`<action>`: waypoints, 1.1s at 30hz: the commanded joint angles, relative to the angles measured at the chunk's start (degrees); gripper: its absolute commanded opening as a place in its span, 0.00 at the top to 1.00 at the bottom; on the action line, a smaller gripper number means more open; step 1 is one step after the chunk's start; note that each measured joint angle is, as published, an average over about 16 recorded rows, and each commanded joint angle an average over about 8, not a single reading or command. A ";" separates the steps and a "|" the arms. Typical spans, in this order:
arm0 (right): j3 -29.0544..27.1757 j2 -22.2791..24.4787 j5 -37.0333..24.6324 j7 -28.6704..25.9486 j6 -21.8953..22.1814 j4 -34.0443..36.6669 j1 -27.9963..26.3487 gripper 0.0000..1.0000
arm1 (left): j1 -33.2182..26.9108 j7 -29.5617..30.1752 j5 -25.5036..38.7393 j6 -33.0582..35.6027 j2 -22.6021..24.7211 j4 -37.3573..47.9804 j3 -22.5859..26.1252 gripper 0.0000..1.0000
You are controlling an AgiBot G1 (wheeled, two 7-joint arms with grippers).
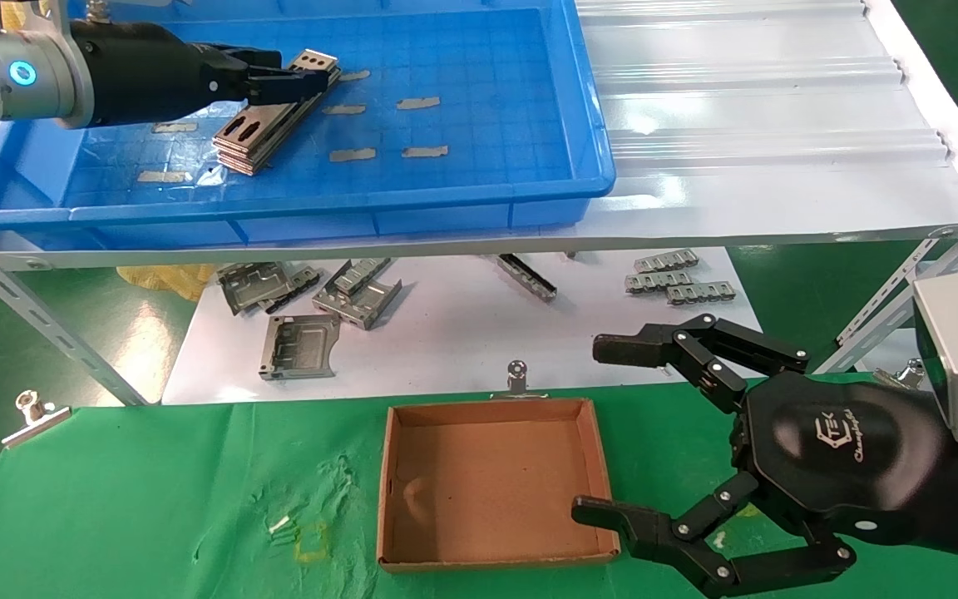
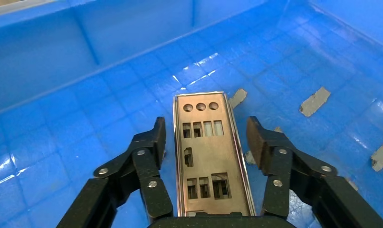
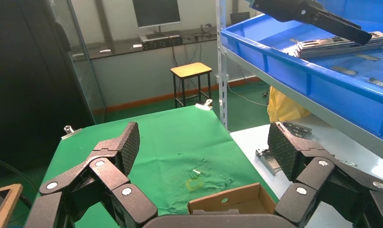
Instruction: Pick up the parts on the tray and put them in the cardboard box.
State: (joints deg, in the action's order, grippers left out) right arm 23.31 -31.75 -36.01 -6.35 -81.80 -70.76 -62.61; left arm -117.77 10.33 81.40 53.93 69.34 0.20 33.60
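A stack of thin silver-grey plates with cutouts, the parts (image 1: 267, 125), lies in the left half of the blue tray (image 1: 479, 166). My left gripper (image 1: 306, 79) is open over the stack's far end. In the left wrist view its fingers (image 2: 156, 137) stand either side of the top plate (image 2: 208, 156), apart from its edges. The brown cardboard box (image 1: 487, 474) sits empty on the green cloth. My right gripper (image 1: 594, 426) is open and empty just right of the box. In the right wrist view (image 3: 204, 140) it hangs above the box (image 3: 227, 202).
The tray sits on a raised white corrugated sheet (image 1: 737, 100) on a metal frame. Below it, boxy grey brackets (image 1: 300, 345) and small notched strips (image 1: 670, 279) lie on a white surface. Metal clips (image 1: 516, 374) hold the green cloth's edge.
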 commanded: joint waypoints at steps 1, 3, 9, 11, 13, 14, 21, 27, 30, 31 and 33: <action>0.00 0.00 0.00 0.00 0.00 0.00 0.00 0.00 | 0.10 -0.07 -0.20 0.00 -0.08 -0.12 -0.14 0.52; 0.00 0.00 0.00 0.00 0.00 0.00 0.00 0.00 | 0.15 -0.18 -0.30 -0.04 -0.14 -0.20 -0.22 0.77; 0.00 0.00 0.00 0.00 0.00 0.00 0.00 0.00 | 0.14 -0.27 -0.23 -0.14 -0.15 -0.21 -0.16 1.00; 0.00 0.00 0.00 0.00 0.00 0.00 0.00 0.00 | 0.11 -0.25 -0.15 -0.22 -0.12 -0.19 -0.11 1.00; 0.00 0.00 0.00 0.00 0.00 0.00 0.00 0.00 | 0.09 -0.23 -0.07 -0.37 -0.07 -0.17 -0.05 1.00; 0.00 0.00 0.00 0.00 0.00 0.00 0.00 0.00 | 0.08 -0.22 -0.03 -0.47 -0.03 -0.16 -0.02 1.00; 0.00 0.00 0.00 0.00 0.00 0.00 0.00 0.00 | 0.00 -0.07 0.19 -1.22 0.14 -0.05 0.14 1.00; 0.00 0.00 0.00 0.00 0.00 0.00 0.00 0.00 | 0.02 -0.07 0.14 -1.39 0.06 -0.12 0.10 1.00; 0.00 0.00 0.00 0.00 0.00 0.00 0.00 0.00 | 0.01 -0.19 -0.08 -1.21 -0.06 -0.28 -0.05 1.00; 0.00 0.00 0.00 0.00 0.00 0.00 0.00 0.00 | -0.02 -0.24 -0.19 -1.08 -0.12 -0.36 -0.13 1.00; 0.00 0.00 0.00 0.00 0.00 0.00 0.00 0.00 | -0.16 -0.32 -0.44 -0.73 -0.27 -0.51 -0.31 1.00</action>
State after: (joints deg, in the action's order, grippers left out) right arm 23.31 -31.75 -36.01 -6.35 -81.80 -70.76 -62.61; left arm -118.10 10.07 80.94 53.42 69.02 -0.30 33.27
